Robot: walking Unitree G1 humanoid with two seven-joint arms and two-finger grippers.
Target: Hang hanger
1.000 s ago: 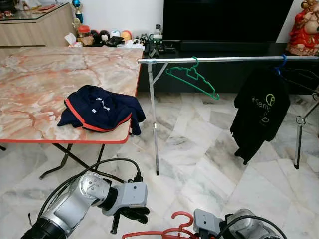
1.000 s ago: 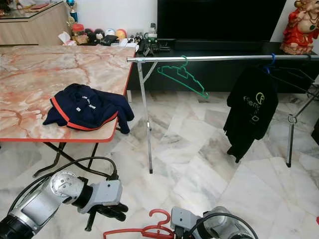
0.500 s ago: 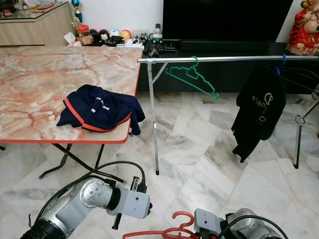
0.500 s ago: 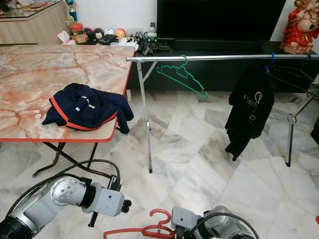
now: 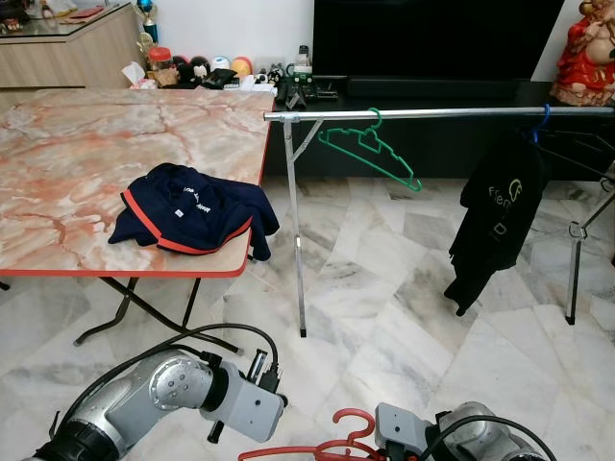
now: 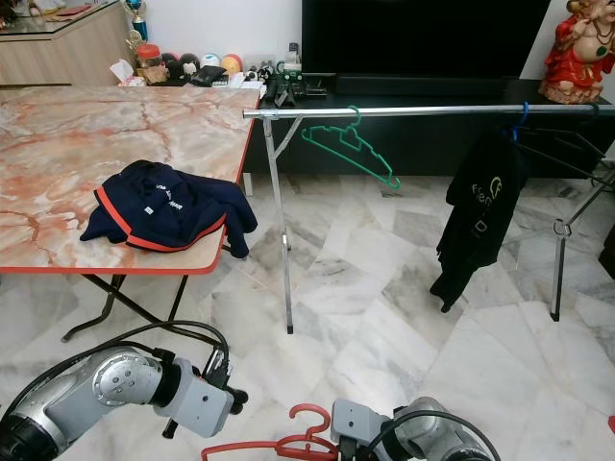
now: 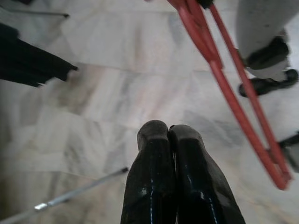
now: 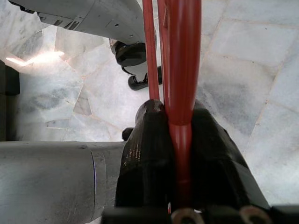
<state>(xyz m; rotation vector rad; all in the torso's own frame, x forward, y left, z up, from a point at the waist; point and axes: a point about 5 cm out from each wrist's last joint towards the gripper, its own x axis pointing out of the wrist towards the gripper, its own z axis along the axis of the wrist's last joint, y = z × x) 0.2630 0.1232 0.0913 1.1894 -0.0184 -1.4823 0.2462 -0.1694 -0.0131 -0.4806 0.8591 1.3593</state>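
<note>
A red hanger lies low over the floor at the bottom of the head views, its hook up. My right gripper is shut on its red bar. My left gripper is shut with nothing in it, pointing down at the marble floor just left of the red hanger. Ahead runs a metal rail. A green hanger hangs near its left end and a black t-shirt on a blue hanger near its right end.
A marble-topped table stands at the left with a navy and red garment near its corner. The rail's upright leg is beside the table. A dark TV console and a red statue stand behind.
My left wrist has turned and dropped a little to the right, so its fingers now hide behind it. The black t-shirt has swung on the rail. The right arm has held still.
</note>
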